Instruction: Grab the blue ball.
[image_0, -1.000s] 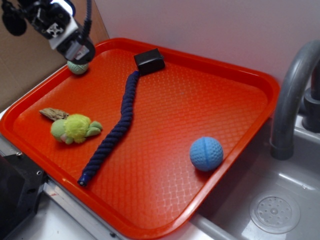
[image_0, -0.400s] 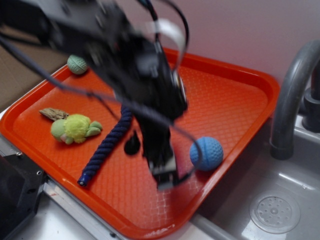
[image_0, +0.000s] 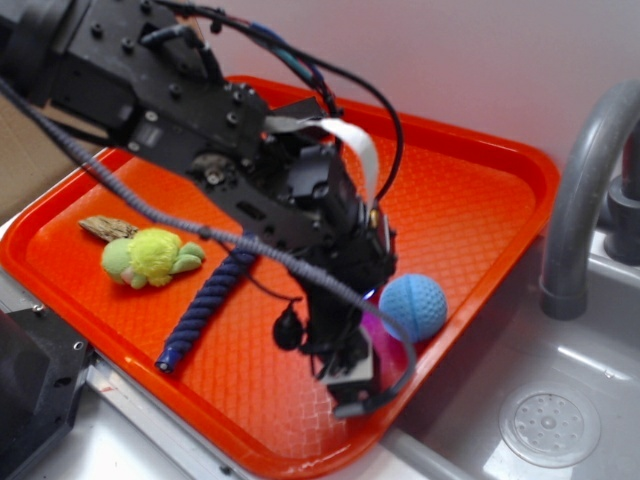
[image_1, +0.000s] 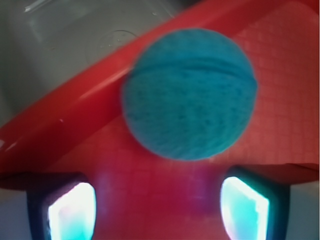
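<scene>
orange tray (image_0: 480, 215) sits beside a grey sink (image_0: 560, 420) with a curved faucet (image_0: 580, 190). blue ball (image_0: 413, 307) rests near the tray's right rim, free on the surface. gripper (image_0: 352, 385) hangs low just left of the ball; wrist view shows both fingers (image_1: 70, 210) spread wide, the ball (image_1: 190, 93) ahead between them, not touched. plush toy (image_0: 150, 256) and navy rope (image_0: 200, 308) lie to the left.
</scene>
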